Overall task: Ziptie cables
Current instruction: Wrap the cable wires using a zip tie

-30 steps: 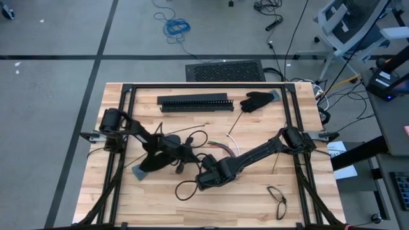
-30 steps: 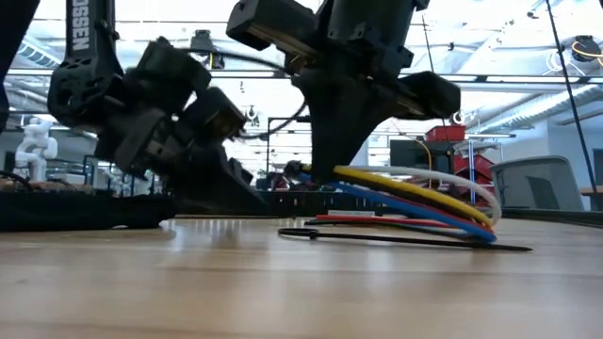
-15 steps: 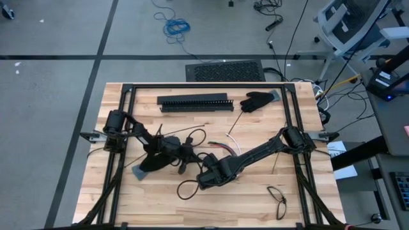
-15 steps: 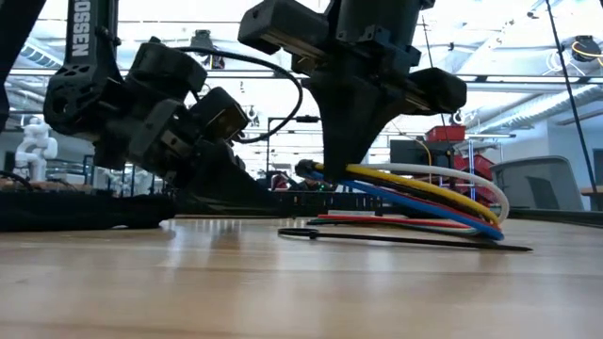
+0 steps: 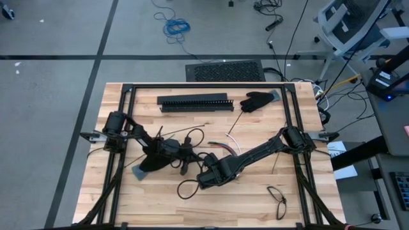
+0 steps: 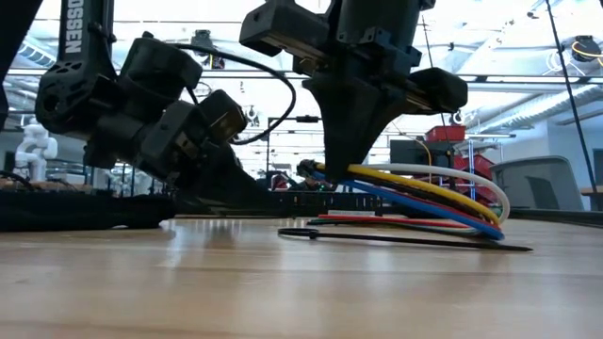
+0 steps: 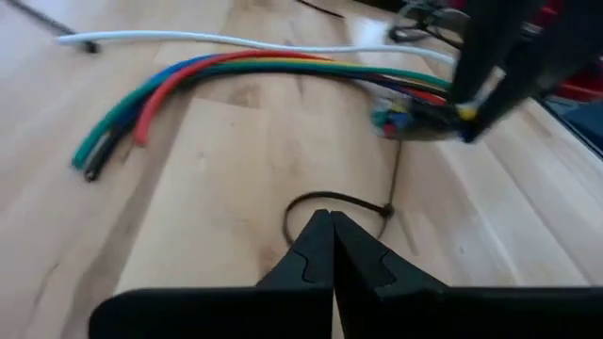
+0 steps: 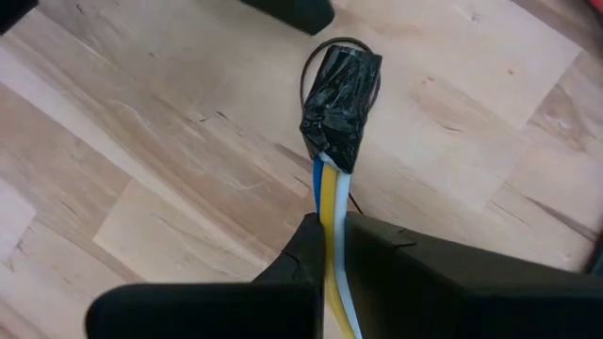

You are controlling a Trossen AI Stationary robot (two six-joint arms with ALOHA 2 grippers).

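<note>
Nearest you, at the front right of the wooden table (image 5: pixel 307 198), lies one small dark loop of cord (image 5: pixel 277 196), well apart from everything else.

Toward the middle you see two dark arms meeting. The right gripper (image 8: pixel 330 247) is clamped tight on the cables (image 8: pixel 332 202); its own camera shows three strands, one yellow, one blue and one white, running between the fingers to an end wrapped in black tape (image 8: pixel 339 94). From table height, the bundle fans out beside this gripper in low arcs, and you can make out white, yellow, blue and red. One thin black zip tie (image 6: pixel 396 238) lies flat on the wood under them, a small loop at one end.

The left gripper (image 7: pixel 332 247) is just beside, closed fully with nothing between its fingers, its tip held over that loop. From its camera you see the loose ends of the cables lying on the wood.

Farther back, one long black slotted bar (image 5: pixel 195 103) lies across the table, with one black glove (image 5: pixel 257 100) beside it.
</note>
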